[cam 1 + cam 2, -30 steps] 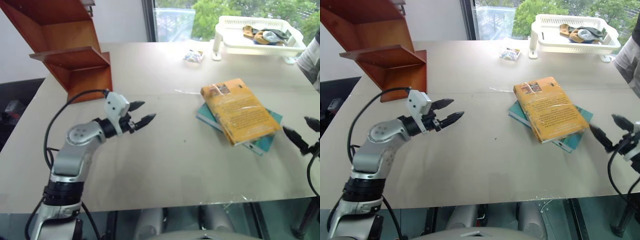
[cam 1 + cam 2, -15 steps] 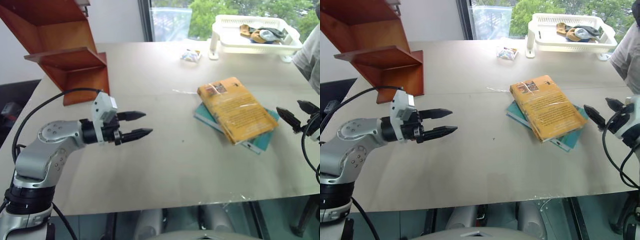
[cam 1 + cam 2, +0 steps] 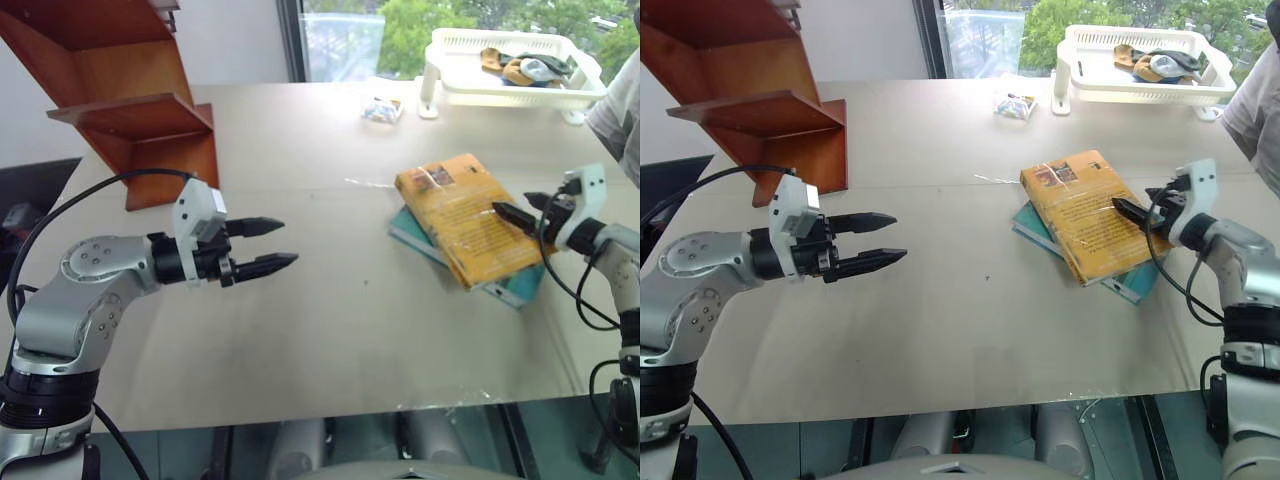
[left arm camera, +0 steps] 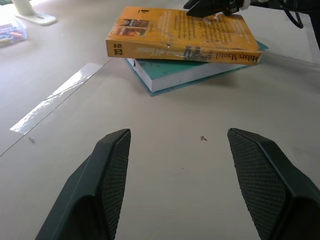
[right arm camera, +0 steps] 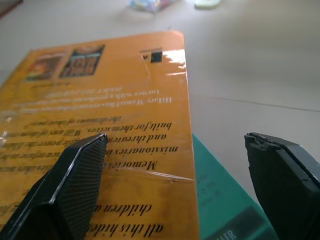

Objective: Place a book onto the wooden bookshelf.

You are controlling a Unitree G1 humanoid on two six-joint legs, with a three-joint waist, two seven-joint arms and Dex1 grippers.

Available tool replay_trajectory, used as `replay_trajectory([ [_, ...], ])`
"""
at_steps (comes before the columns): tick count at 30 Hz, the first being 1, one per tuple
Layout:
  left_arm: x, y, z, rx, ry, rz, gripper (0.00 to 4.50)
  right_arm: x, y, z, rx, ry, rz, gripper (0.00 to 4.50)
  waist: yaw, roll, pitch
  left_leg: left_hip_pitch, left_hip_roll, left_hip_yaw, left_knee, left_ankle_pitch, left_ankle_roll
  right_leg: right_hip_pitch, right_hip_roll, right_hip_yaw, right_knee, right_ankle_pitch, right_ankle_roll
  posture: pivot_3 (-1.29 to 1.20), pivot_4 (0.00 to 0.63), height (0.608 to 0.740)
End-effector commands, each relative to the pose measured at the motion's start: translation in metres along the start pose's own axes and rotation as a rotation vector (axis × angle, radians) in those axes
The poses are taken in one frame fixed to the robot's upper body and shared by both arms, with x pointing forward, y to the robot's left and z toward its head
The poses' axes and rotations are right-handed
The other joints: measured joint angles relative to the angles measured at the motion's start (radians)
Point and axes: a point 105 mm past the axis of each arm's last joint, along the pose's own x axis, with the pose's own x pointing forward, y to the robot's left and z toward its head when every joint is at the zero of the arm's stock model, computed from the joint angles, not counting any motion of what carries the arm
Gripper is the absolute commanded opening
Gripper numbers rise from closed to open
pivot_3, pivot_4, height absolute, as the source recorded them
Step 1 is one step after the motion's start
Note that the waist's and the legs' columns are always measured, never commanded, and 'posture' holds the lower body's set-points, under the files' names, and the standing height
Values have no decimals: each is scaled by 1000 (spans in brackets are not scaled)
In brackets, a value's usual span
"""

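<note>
The book [image 3: 470,217] is orange-yellow with small dark print and a strip of little pictures at one end. Under it lies a teal book [image 3: 515,283]. The wooden bookshelf [image 3: 130,95] is reddish-brown. The worktop [image 3: 330,330] is pale beige, the basket tray [image 3: 520,75] white, the grippers' fingers [image 3: 262,227] black.

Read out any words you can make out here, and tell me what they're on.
"missionaries", "children": on the orange cover of the book, seen upside down in the right wrist view.
"Hilary Mantel": on its spine, probably; it is faint.
Much of the other cover print and of the teal book lettering: too blurred to read.
</note>
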Motion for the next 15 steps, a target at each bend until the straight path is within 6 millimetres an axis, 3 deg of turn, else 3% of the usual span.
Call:
replay_trajectory([
  [1, -7, -2, 8, 49, -2, 26, 3243, 2, 0, -18, -27, 126, 1, 4500, 0, -1, 0, 0, 0, 0, 0, 0, 0, 0, 0, 0, 0, 0, 0, 0, 150, 740],
  [4, -8, -4, 5, 41, 4, 43, 3243, 2, 24, -9, 13, 86, 126, 4500, 0, -1, -1, 0, 2, 0, 0, 0, 0, 0, 0, 0, 0, 0, 0, 0, 150, 740],
  [15, -8, -4, -1, 29, 18, 56, 3243, -5, 53, 5, 267, 19, 170, 4500, 1, -1, -1, 0, 3, 1, 0, 0, 0, 0, 0, 0, 1, 0, 0, 0, 150, 740],
])
